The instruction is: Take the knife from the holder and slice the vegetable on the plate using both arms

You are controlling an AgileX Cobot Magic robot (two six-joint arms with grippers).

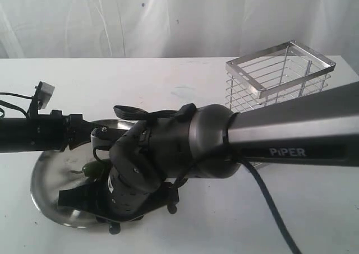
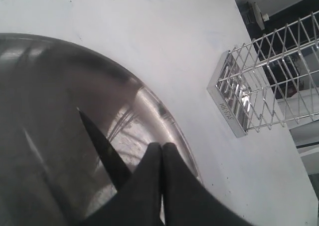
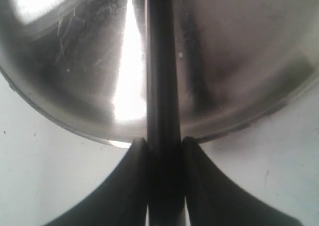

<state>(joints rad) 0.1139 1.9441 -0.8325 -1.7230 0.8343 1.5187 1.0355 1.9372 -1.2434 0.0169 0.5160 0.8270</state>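
Exterior view: right arm [image 1: 235, 139] covers most of the plate [image 1: 47, 181] and nearly all the vegetable [image 1: 90, 169], only a green end shows; right gripper partly hidden behind the arm body; holder [image 1: 280, 74] base blocked too. Left wrist view: knife [image 2: 102, 146] handle hidden behind the fingers [image 2: 149, 186]; plate cut by frame edge; holder cropped. Right wrist view: knife tip runs off the frame; vegetable not visible; plate fairly sharp.
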